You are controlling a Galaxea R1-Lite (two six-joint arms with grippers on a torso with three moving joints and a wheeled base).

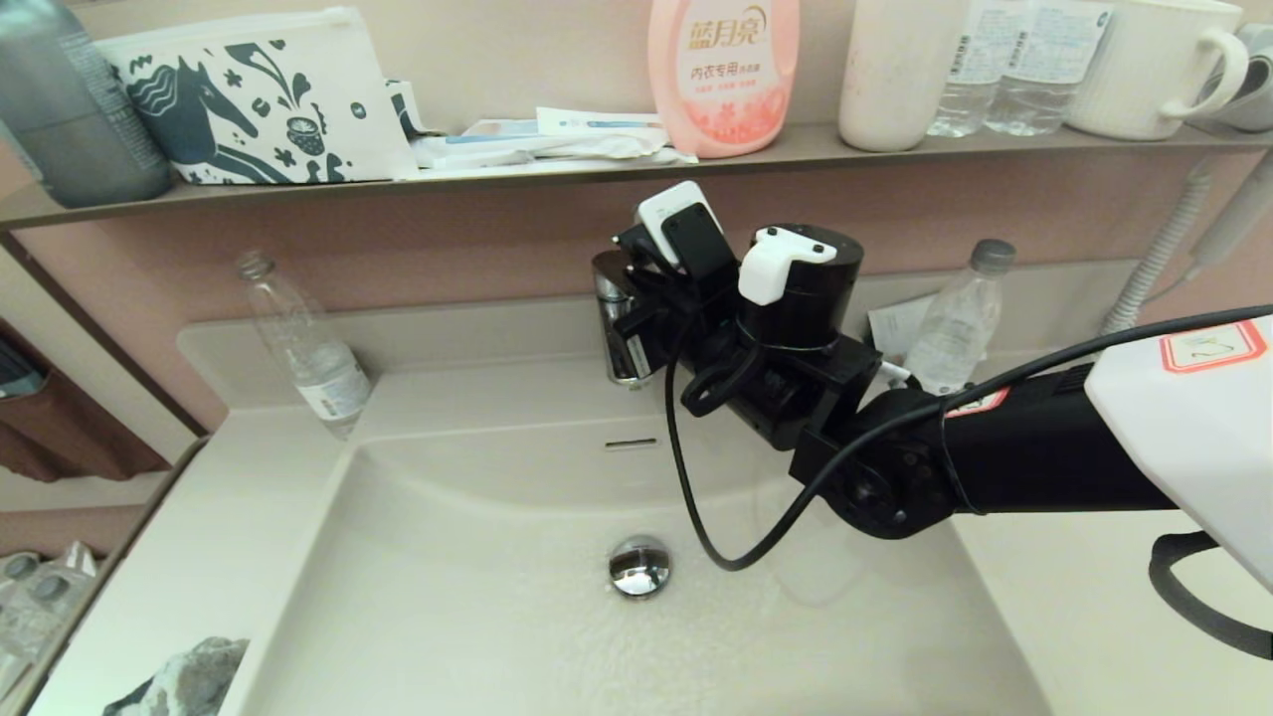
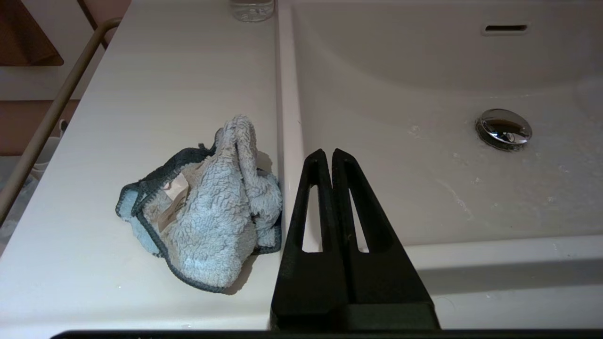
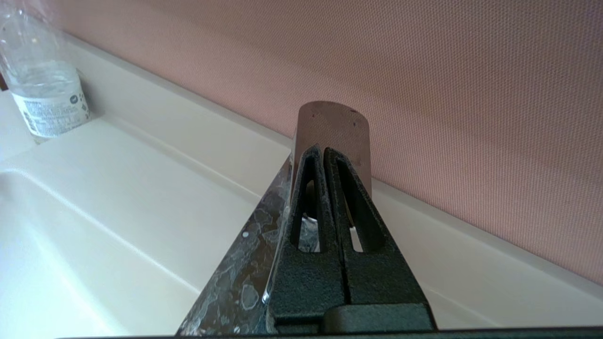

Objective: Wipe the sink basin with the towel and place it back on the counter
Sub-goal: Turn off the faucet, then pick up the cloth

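Fluffy light-grey towel (image 2: 207, 207), dark-edged, lies crumpled on the counter (image 2: 155, 80).

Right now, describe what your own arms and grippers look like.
The right arm is matte black at its joints and forearm, with a white shell section bearing a red-bordered label. A black cable loops under the wrist, which carries a white-and-black camera module. Both the left gripper and the right gripper have black, textured, tapering fingers with long triangular slots.

Head camera above sink basin (image 1: 477, 597); wrist cameras close behind each tool.
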